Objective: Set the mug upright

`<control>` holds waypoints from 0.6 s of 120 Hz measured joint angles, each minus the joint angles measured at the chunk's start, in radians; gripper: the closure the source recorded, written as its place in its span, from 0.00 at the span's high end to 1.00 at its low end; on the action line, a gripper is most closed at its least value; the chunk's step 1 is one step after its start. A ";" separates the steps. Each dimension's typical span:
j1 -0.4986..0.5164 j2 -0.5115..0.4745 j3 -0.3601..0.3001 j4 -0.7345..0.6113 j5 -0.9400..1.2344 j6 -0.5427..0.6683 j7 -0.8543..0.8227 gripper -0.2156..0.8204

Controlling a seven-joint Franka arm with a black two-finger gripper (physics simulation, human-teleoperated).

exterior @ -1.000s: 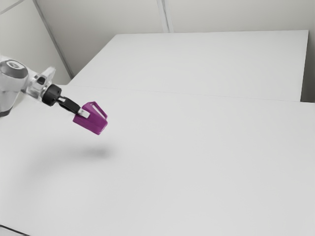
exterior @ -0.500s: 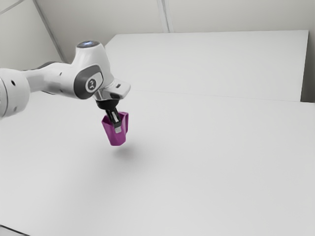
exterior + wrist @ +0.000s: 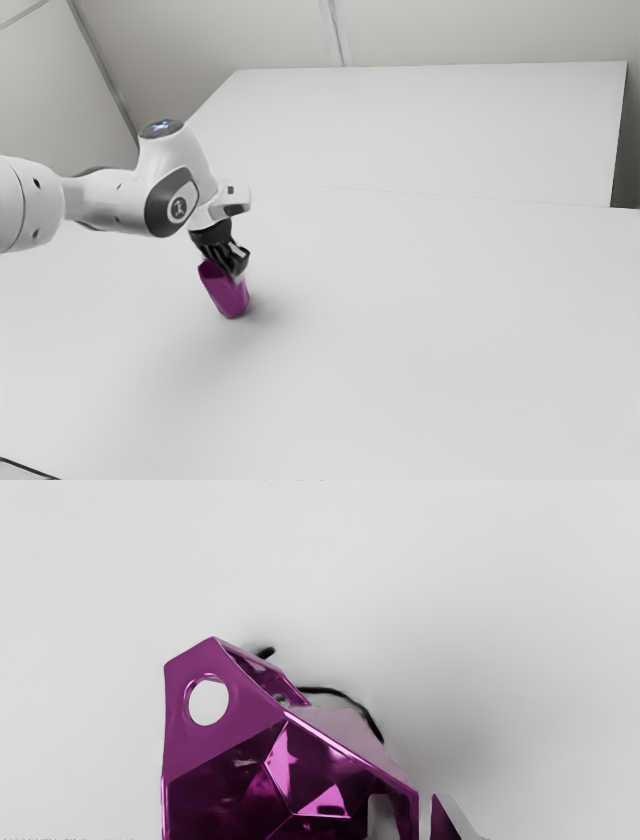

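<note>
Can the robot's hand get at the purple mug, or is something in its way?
Yes, it looks like it can. The hand seems to be pinching the side of the mug, with one fingertip inside and one outside. I can't see anything in its way.

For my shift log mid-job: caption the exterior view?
Black two-finger gripper holding the purple mug tilted toward the exterior view's left, over the white tabletop.

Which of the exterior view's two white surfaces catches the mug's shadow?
The nearer white surface, by the mug; the farther white surface lies beyond the thin seam.
</note>
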 joint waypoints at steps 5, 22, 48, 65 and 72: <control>-0.002 0.002 0.000 -0.001 -0.003 0.010 -0.019 0.26; -0.022 0.006 0.000 -0.002 -0.007 0.031 -0.074 0.52; -0.023 -0.098 0.003 0.113 -0.010 -0.086 -0.136 0.69; -0.008 -0.158 -0.016 0.373 -0.011 -0.370 -0.166 0.74; -0.010 -0.157 -0.041 0.526 -0.011 -0.493 -0.176 0.75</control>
